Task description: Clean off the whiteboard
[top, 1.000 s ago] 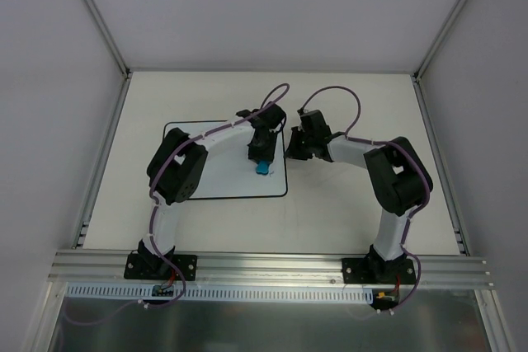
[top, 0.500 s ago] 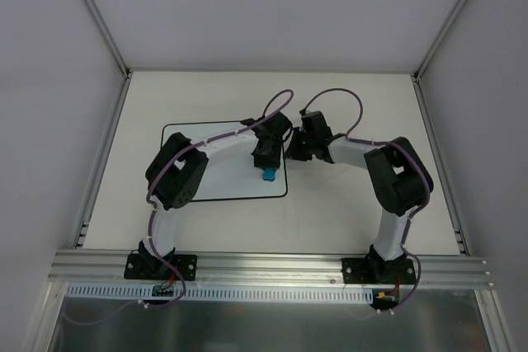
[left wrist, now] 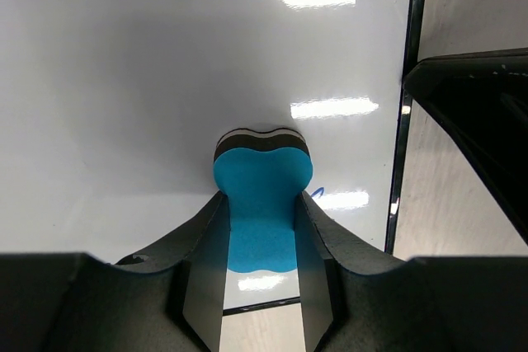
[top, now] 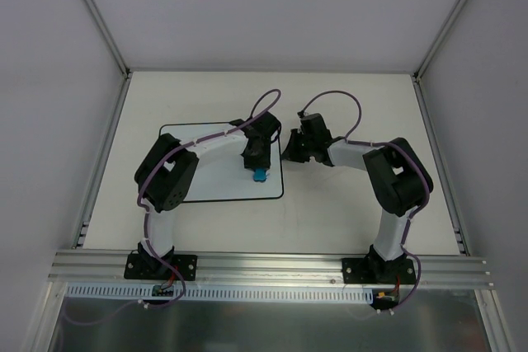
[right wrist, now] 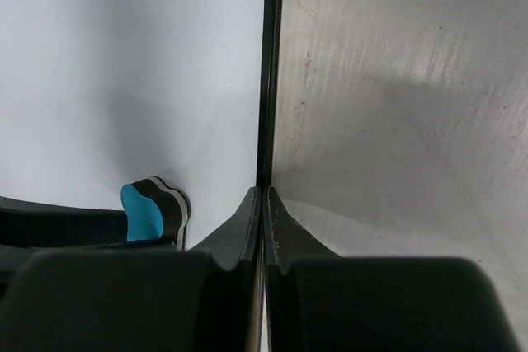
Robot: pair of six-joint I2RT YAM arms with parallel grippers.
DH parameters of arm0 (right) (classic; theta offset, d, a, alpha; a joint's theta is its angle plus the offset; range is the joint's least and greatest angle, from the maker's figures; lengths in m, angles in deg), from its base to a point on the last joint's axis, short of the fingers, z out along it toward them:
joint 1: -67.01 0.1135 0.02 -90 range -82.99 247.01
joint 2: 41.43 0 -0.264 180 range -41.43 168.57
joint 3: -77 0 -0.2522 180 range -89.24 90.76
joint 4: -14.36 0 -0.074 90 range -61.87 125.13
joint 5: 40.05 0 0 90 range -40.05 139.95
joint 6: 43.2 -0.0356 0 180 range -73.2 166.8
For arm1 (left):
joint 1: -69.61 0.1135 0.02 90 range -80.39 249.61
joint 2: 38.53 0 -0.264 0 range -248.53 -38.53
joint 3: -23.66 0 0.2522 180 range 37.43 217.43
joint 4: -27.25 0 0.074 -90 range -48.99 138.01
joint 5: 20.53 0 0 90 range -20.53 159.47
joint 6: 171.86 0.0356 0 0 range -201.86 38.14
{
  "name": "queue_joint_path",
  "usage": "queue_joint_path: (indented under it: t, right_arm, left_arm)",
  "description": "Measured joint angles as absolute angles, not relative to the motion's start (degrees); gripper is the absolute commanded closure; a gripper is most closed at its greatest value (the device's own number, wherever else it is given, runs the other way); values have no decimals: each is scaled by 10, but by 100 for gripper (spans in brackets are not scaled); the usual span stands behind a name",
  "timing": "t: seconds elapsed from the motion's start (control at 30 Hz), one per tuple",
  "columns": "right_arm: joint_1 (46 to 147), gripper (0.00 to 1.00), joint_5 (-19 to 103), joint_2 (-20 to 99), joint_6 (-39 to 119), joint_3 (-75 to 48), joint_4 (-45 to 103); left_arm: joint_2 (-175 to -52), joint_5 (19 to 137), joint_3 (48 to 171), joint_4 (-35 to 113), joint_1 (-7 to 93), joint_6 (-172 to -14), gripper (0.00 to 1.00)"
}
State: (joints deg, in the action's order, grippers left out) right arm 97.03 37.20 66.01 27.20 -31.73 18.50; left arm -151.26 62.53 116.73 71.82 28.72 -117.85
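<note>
Now the whiteboard (top: 210,180) lies left of centre in the overhead view, flat on the cream table (top: 346,212). It sits slightly further left than a second ago, so the wiping seems to be dragging it along. The blue eraser (left wrist: 262,175) has moved toward the board's right edge and back a little to the left over that second. It rests face down on the lower right part of the board.

In the left wrist view the surface is almost all clean white. Only a small blue stroke (left wrist: 318,194) shows just right of the eraser, so the job looks nearly done, with that mark left to clear.

The left gripper (top: 254,152) is clamped on the eraser's sides. Its arm rises from the lower left, elbow swung out further left than before, wrist pointing down.

The right gripper (right wrist: 264,204) has its fingers pressed together, holding nothing. Its tips meet the board's black right border, apparently bracing it. Its arm folds in from the lower right, forearm reaching toward centre.
</note>
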Motion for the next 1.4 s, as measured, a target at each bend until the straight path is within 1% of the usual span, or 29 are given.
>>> queue_joint_path:
  t: [0.2,0.33,0.43,0.57,0.67,0.73,0.83,0.93,1.03,1.07,1.4]
  right_arm:
    - [972,93,370,660,274,-317,185]
    - [972,87,366,662,280,-316,185]
    - [972,78,360,663,285,-311,189]
    - [972,72,360,668,297,-299,197]
    - [972,71,365,675,308,-283,206]
    - [972,72,372,681,314,-271,214]
    - [972,79,380,696,322,-249,223]
    - [971,90,383,707,328,-233,234]
    - [971,95,385,711,330,-225,244]
    - [971,99,386,711,329,-222,248]
    - [971,100,386,712,319,-220,252]
  left_arm:
    - [-1516,625,1175,729,279,-1143,100]
    - [-1517,616,1178,732,266,-1116,100]
    - [-1517,615,1178,732,264,-1108,100]
    - [-1517,615,1178,732,264,-1105,100]
    - [-1517,617,1178,732,264,-1104,100]
    - [-1518,618,1178,732,264,-1102,100]
    - [-1517,620,1178,732,264,-1096,100]
    - [-1517,622,1177,730,264,-1092,100]
    - [-1515,625,1173,726,265,-1090,100]
    - [-1514,626,1171,723,265,-1089,100]
    - [-1506,661,1157,704,249,-1089,100]
